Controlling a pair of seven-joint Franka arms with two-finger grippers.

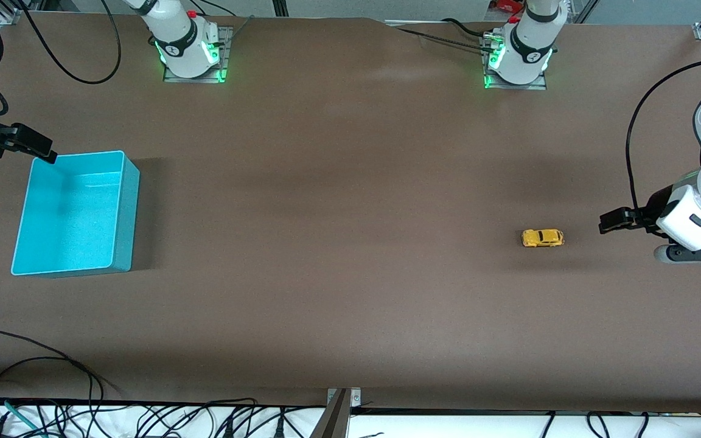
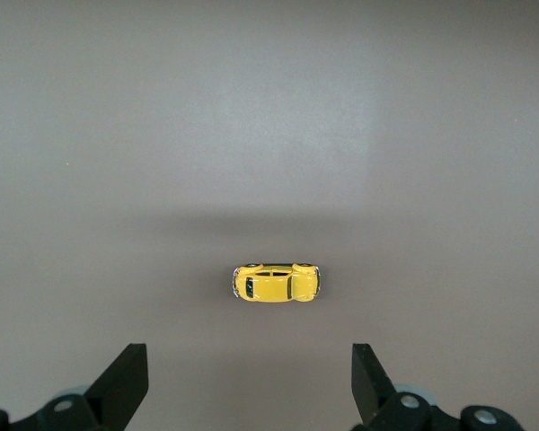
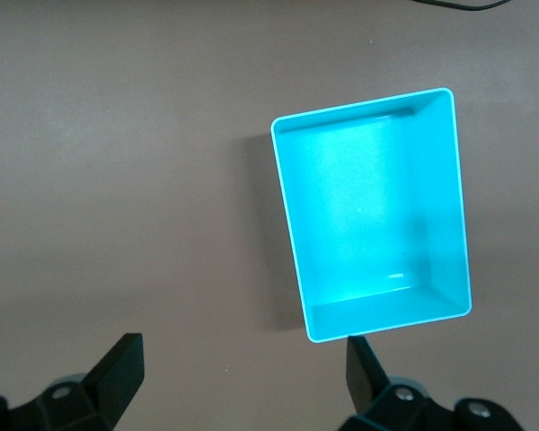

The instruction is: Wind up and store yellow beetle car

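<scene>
The yellow beetle car (image 1: 542, 238) stands on its wheels on the brown table, toward the left arm's end; in the left wrist view the yellow beetle car (image 2: 277, 283) lies just ahead of the fingertips. My left gripper (image 1: 607, 222) hangs open over bare table beside the car, at the left arm's end, holding nothing; seen from its wrist, the left gripper (image 2: 250, 364) has wide-spread jaws. The turquoise bin (image 1: 129, 207) sits empty at the right arm's end. My right gripper (image 1: 39, 149) hovers open over the bin's corner, and the right wrist view shows the right gripper (image 3: 242, 357) beside the bin (image 3: 368, 206).
Both arm bases (image 1: 192, 52) (image 1: 518, 58) stand along the table's edge farthest from the front camera. Loose black cables (image 1: 34, 365) lie on and below the table's edge nearest the camera. A wide stretch of brown table separates car and bin.
</scene>
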